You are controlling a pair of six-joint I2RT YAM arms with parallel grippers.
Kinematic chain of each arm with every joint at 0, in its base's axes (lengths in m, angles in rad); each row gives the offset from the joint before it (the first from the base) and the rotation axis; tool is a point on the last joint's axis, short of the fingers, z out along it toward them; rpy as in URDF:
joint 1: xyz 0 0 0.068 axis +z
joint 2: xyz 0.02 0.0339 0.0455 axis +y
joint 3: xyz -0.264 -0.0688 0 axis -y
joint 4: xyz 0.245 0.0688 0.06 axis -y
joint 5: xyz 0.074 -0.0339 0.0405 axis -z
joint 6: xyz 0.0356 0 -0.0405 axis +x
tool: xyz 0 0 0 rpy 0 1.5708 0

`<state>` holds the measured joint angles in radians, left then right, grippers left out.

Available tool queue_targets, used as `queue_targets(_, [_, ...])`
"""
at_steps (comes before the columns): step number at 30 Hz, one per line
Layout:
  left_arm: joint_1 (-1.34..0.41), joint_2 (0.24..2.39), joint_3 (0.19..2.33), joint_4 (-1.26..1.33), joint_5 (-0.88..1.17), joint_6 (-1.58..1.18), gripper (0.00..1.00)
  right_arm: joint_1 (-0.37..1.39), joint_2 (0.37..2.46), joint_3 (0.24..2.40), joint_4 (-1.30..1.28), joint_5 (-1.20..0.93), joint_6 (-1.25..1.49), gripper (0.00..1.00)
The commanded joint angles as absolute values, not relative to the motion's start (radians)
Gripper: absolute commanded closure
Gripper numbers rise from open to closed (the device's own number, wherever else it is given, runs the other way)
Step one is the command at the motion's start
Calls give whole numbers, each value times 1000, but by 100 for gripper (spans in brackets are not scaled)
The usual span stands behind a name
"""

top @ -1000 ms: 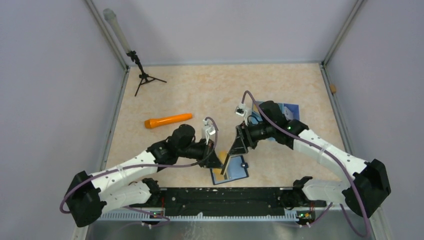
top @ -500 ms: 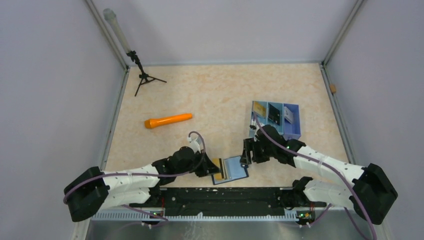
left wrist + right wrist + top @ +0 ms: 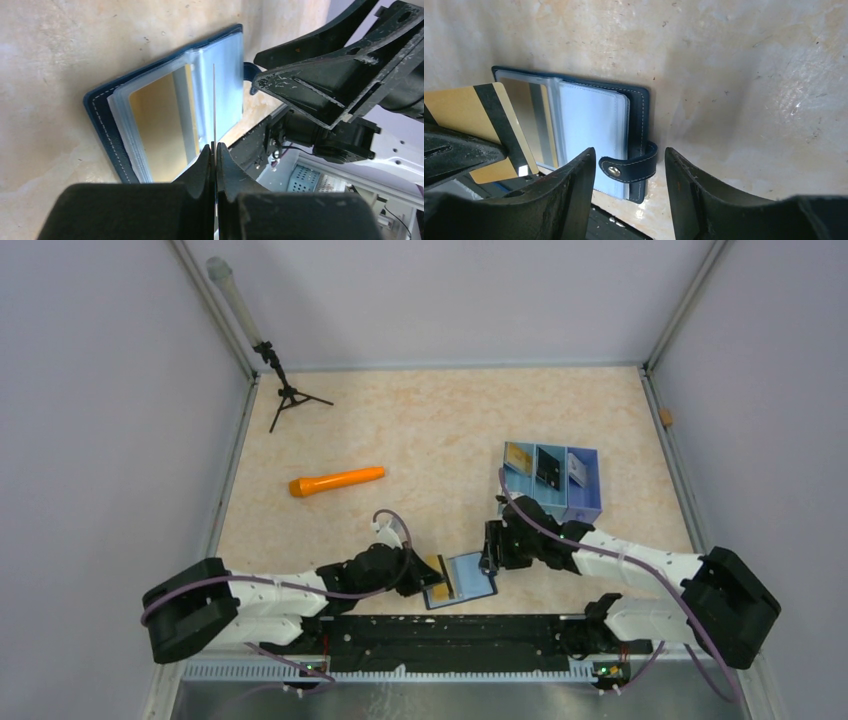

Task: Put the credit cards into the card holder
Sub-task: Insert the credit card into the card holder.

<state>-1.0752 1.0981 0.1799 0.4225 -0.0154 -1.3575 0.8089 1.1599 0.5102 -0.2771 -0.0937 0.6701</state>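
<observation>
Top external view gives you the marbled beige table (image 3: pixel 420 420), then the blue three-bay tray (image 3: pixel 598 490) at about 2 o'clock from the card holder (image 3: pixel 472 578). That holder lies open near the table's 6 o'clock edge: stitched navy cover, glossy pale sleeves. Your left gripper (image 3: pixel 432 577), at its 9 o'clock, is clamped on a thin gold card (image 3: pixel 469 117) with a black stripe. Your right gripper (image 3: pixel 628 156) stands spread, one finger on either side of the rounded snap strap (image 3: pixel 629 167).
</observation>
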Motion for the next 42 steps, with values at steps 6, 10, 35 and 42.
queue_targets(6, [-1120,1167,186,506,-111,-1377,100,843,1180,503,-287,-34,732,56])
queue_targets(10, [-1128,1207,188,553,-100,-1377,100,845,1182,496,-293,-25,747,69])
queue_targets(35, [-1144,1381,178,757,-34,-1423,100,846,1175,491,-327,29,772,85])
queue_targets(42, [-1150,1374,159,737,-43,-1447,100,846,1177,492,-330,33,772,87])
